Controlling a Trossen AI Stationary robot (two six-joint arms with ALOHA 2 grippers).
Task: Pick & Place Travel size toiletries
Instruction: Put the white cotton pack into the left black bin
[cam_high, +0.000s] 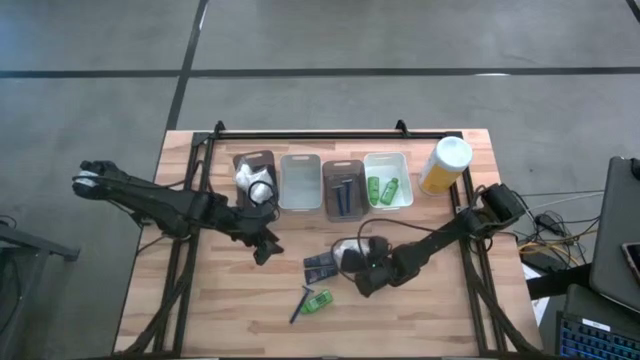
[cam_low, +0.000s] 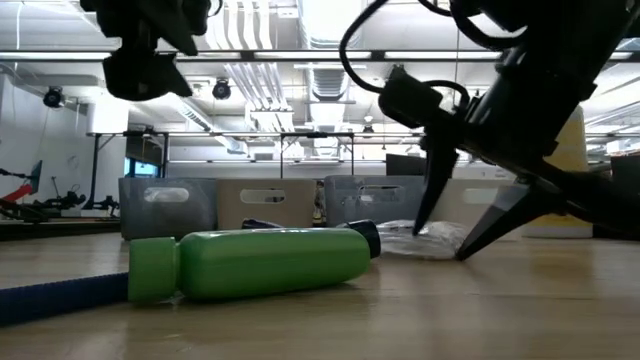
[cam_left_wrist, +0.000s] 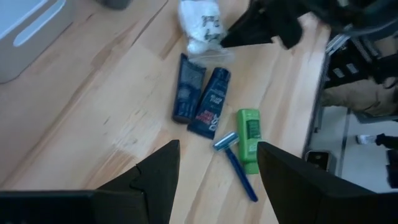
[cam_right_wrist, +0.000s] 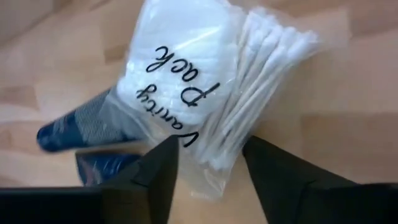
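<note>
A clear bag of white cotton pads and swabs (cam_right_wrist: 186, 81) lies flat on the table's middle (cam_high: 350, 250). My right gripper (cam_right_wrist: 208, 180) is open and points steeply down, with one finger on each side of the bag's end. Next to the bag lie two dark tubes (cam_left_wrist: 199, 96). Nearer the front edge are a green mini bottle (cam_high: 319, 300) on its side and a blue razor (cam_left_wrist: 236, 168). My left gripper (cam_high: 265, 248) hangs open above the table, left of these items, with nothing between its fingers. My right gripper comes at the bag from above, slanting down, its fingers (cam_right_wrist: 158, 177) straddling the bag's narrow end (cam_right_wrist: 211, 165), where the swab tips are. The bag lies flat on the table. Whether the fingers touch the plastic, I cannot tell.
Along the far edge stand several bins: a brown one with white bundles (cam_high: 255, 178), a clear one (cam_high: 300, 182), a brown one with razors (cam_high: 343, 190) and a clear one with green bottles (cam_high: 388, 182). A yellow canister (cam_high: 445, 165) stands at their right.
</note>
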